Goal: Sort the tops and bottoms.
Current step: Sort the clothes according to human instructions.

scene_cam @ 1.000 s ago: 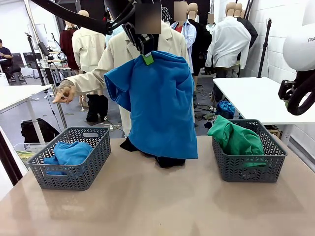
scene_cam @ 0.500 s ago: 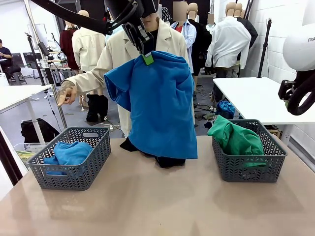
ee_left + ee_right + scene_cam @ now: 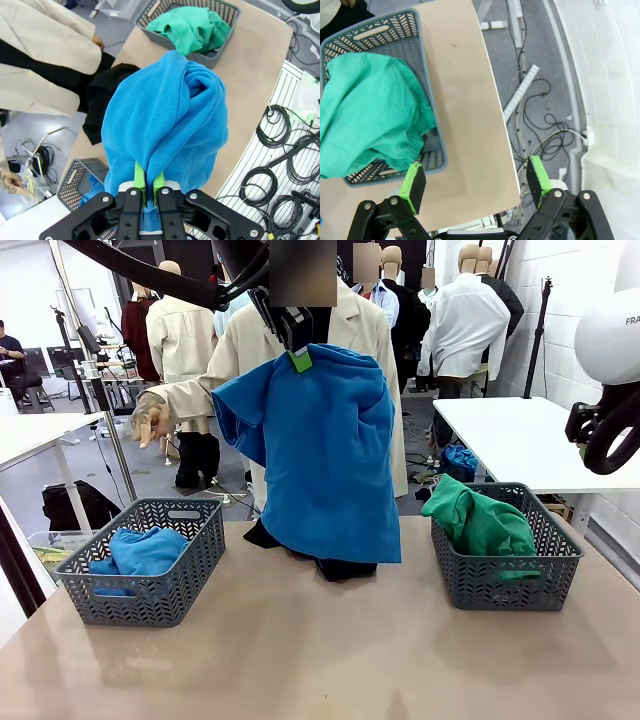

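A large bright blue top [image 3: 325, 455] hangs high above the table's middle, with my left gripper [image 3: 298, 355] shut on its upper edge. In the left wrist view the same top [image 3: 165, 120] drapes down from my left gripper [image 3: 148, 186]. A second blue top [image 3: 140, 552] lies in the left basket [image 3: 190, 585]. Green bottoms [image 3: 478, 522] fill the right basket [image 3: 505, 585]. Black bottoms [image 3: 335, 568] lie on the table behind the hanging top. My right gripper [image 3: 476, 179] stands open above the table's right edge, beside the green bottoms [image 3: 367, 115].
A person in a beige jacket [image 3: 240, 350] stands at the far side with one hand [image 3: 150, 422] raised out to the left. A white table [image 3: 520, 440] stands at the back right. Cables [image 3: 280, 165] lie on the floor beside the table.
The person's raised hand has moved up and a little to the right. The left gripper and the blue top hang where they were, and the right arm has not moved.
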Controlling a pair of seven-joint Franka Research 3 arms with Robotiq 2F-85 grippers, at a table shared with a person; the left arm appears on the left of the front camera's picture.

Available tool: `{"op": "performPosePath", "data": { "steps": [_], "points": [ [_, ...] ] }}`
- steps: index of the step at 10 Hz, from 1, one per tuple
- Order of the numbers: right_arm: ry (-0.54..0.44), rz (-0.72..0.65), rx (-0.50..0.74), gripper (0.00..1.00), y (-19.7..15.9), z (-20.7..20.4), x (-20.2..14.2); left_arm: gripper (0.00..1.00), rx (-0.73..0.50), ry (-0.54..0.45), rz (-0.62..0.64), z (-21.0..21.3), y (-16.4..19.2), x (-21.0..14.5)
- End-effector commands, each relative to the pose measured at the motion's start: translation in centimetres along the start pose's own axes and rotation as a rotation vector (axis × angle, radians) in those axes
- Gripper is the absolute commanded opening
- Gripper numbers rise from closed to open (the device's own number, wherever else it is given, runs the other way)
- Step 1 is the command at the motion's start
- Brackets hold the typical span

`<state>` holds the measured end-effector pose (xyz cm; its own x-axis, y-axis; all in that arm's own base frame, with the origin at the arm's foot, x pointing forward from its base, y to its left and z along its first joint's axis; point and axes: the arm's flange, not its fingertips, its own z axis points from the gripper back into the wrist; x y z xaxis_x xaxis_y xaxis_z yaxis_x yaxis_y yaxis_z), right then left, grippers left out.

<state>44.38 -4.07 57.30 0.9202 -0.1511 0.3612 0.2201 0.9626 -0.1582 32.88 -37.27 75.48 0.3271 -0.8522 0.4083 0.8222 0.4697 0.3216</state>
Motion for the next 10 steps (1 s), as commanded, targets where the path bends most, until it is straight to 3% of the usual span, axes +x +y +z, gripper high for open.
{"op": "performPosePath", "data": {
  "steps": [1,3,5,7,10],
  "points": [
    [-0.009,-0.002,0.016,1.00,0.0,-0.1,0.2,0.00,0.064,-0.031,0.001,2.1,1.6,-0.4],
    [-0.009,-0.002,0.016,1.00,0.0,-0.1,0.2,0.00,0.190,-0.041,0.095,6.4,5.4,-2.2],
    [-0.009,-0.002,0.016,1.00,0.0,-0.1,0.2,0.00,0.297,0.018,0.198,8.8,8.3,-5.6],
    [-0.009,-0.002,0.016,1.00,0.0,-0.1,0.2,0.00,0.308,0.062,0.347,10.0,10.5,-11.6],
    [-0.009,-0.002,0.016,1.00,0.0,-0.1,0.2,0.00,0.299,0.098,0.605,7.5,13.7,-22.3]
  ]
}}
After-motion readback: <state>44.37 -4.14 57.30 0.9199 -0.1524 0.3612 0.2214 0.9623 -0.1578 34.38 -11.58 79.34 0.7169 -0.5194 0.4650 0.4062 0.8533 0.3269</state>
